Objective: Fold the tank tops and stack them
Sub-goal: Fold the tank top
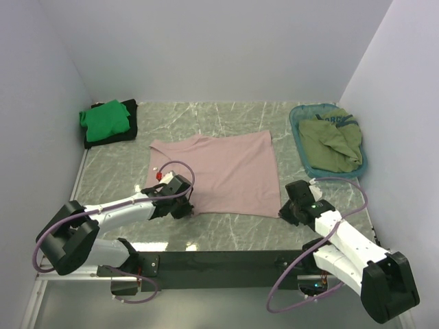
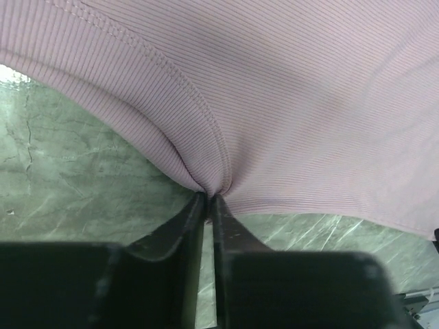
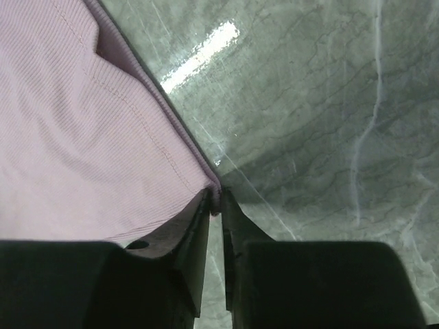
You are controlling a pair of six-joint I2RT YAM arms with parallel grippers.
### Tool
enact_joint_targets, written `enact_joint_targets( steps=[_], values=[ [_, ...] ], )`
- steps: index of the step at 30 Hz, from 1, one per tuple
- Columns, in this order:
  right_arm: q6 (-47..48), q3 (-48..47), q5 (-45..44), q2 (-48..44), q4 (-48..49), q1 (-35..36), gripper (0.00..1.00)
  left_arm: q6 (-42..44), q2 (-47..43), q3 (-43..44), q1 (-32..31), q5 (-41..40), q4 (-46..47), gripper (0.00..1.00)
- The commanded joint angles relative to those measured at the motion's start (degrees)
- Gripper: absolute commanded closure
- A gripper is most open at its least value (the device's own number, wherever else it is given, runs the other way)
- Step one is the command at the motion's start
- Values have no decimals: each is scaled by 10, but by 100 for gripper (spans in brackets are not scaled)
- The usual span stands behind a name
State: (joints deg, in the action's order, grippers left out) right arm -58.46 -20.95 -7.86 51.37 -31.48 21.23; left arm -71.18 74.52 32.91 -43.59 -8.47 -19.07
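A dusty pink tank top [image 1: 223, 168] lies spread on the marble table. My left gripper [image 1: 184, 208] is shut on its near left edge; the left wrist view shows the ribbed pink cloth [image 2: 288, 110] bunched between the jaws [image 2: 209, 197]. My right gripper [image 1: 291, 209] is shut on its near right corner, seen pinched in the right wrist view [image 3: 217, 200], with the pink cloth [image 3: 82, 151] to its left. A bright green top [image 1: 104, 118] lies folded on a black top [image 1: 129, 131] at the far left. An olive green top [image 1: 330, 144] lies in the basket.
A teal oval basket [image 1: 300, 120] stands at the far right. White walls close in the table [image 1: 226, 116] on the left, back and right. A dark bar [image 1: 226, 260] carrying the arm bases runs along the near edge.
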Motion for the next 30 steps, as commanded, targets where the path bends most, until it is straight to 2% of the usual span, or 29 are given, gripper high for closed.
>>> enact_joint_targets(
  steps=[1,3,5,6,17,23,30],
  values=[
    [4,-9,-12,7,15,4,82,6,5,14,-2,-22,3,89],
    [7,-14,-15,8,15,4,86,9,8,20,-2,-24,1,99],
    [11,-22,-18,7,11,4,97,13,12,23,-2,-26,1,99],
    [15,-26,-24,6,9,4,100,16,12,27,-2,-26,2,99],
    [87,-153,-65,39,-39,4,100,66,18,103,21,-40,-40,99],
    [120,-204,-46,118,-5,-8,100,111,69,145,85,12,-17,99],
    [153,-274,-36,226,50,-58,100,158,150,230,134,41,-25,99]
  ],
)
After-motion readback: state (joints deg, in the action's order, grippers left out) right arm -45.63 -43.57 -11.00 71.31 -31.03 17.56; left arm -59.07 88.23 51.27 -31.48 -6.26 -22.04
